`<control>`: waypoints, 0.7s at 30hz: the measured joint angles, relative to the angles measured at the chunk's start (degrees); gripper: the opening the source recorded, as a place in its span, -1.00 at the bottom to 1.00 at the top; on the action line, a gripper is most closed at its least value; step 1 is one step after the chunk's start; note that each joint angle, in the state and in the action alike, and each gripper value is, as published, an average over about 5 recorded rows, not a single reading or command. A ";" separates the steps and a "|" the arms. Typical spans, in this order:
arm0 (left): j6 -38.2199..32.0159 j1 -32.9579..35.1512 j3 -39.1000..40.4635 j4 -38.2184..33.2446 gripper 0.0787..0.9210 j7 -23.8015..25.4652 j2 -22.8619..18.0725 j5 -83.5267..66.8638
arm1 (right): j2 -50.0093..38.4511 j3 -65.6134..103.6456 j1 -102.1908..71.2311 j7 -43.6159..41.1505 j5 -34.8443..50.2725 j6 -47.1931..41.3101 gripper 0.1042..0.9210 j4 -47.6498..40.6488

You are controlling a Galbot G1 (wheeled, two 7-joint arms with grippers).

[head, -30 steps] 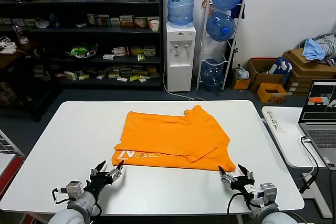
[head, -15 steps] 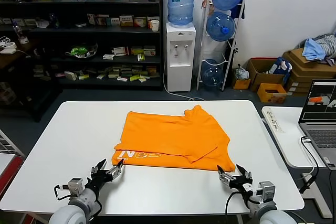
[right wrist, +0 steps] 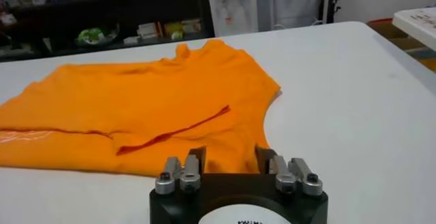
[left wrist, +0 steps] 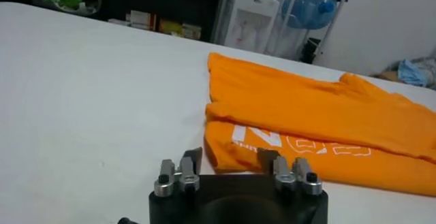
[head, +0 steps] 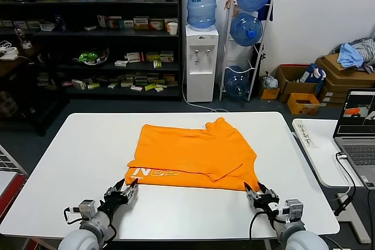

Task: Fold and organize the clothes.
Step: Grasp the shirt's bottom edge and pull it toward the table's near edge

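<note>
Head view: orange T-shirt (head: 193, 155) lies partly folded on the white table (head: 70, 162), pale lettering facing up along its near left hem. Left gripper (head: 125, 192) sits low at the near left corner of the shirt, right gripper (head: 256, 194) at the near right corner — both at the hem edge, fingers parted around it. In the wrist views each pair of fingers straddles the hem, with a gap showing; neither looks clamped on cloth yet, though I can't tell if a tip touches fabric.

Risks: a finger may ride over the hem and pinch only the top layer, so the fold peels apart on lifting. Uneven grasp between the two sides would skew the next fold — soft fabric slips easily.
</note>
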 measured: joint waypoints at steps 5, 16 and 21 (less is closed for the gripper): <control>-0.05 -0.18 -0.03 -0.02 -0.33 0.01 0.00 -0.28 | -0.16 -0.02 -0.13 0.38 0.18 0.01 -0.58 0.34; -0.06 0.49 -0.54 -1.17 -0.96 -0.26 0.76 -1.05 | -1.35 1.19 -1.56 1.62 1.74 -0.22 -0.95 1.85; 0.42 1.72 -1.13 -2.82 -0.97 -1.22 2.02 -2.54 | -2.42 2.08 -3.46 2.28 3.11 -0.54 -0.95 3.57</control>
